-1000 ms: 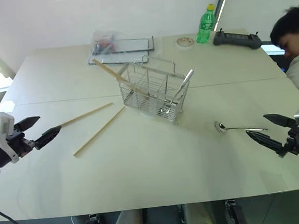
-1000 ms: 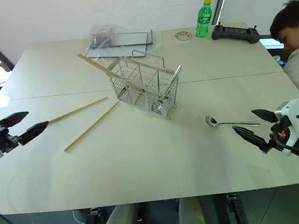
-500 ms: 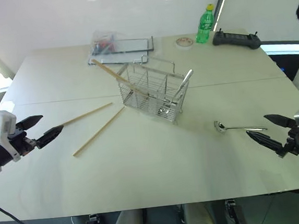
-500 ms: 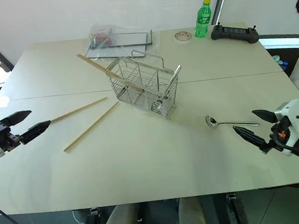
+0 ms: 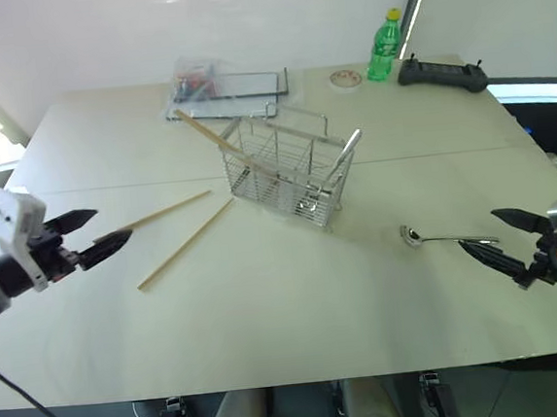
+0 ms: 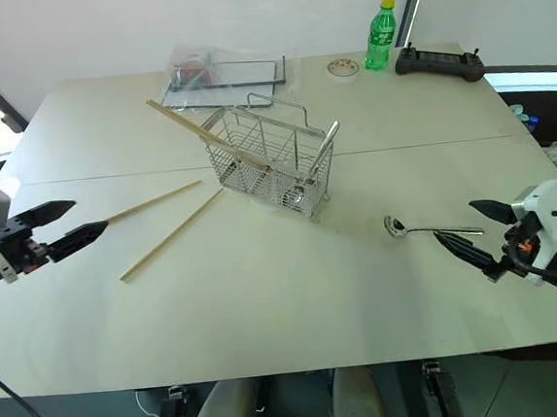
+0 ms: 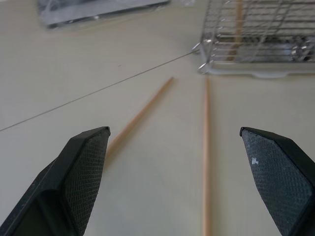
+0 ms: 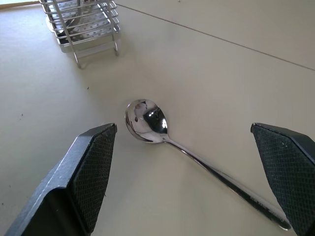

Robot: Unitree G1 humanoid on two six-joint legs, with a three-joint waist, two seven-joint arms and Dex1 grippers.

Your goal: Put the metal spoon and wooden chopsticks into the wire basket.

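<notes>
The wire basket point(image 5: 290, 173) stands mid-table, with one wooden chopstick point(image 5: 209, 135) leaning out of its left end and a spoon handle point(image 5: 348, 152) leaning at its right corner. Two more wooden chopsticks point(image 5: 167, 211) point(image 5: 186, 243) lie flat on the table left of the basket. My left gripper point(image 5: 114, 224) is open and points at their near ends, a short way off. In the left wrist view both sticks point(image 7: 140, 114) point(image 7: 206, 147) run ahead between the fingers. The metal spoon point(image 5: 442, 238) lies right of the basket. My right gripper point(image 5: 478, 230) is open just behind its handle tip.
A clear tray with a plastic bag point(image 5: 224, 84) lies behind the basket. A green bottle point(image 5: 382, 47), a small round tape roll point(image 5: 345, 79) and a black controller point(image 5: 440, 72) stand along the far right edge. A seam point(image 5: 449, 153) crosses the tabletop.
My left gripper has moved right, closer to the chopsticks on the table. The right gripper has stayed put. The person at the far right has left the view.
</notes>
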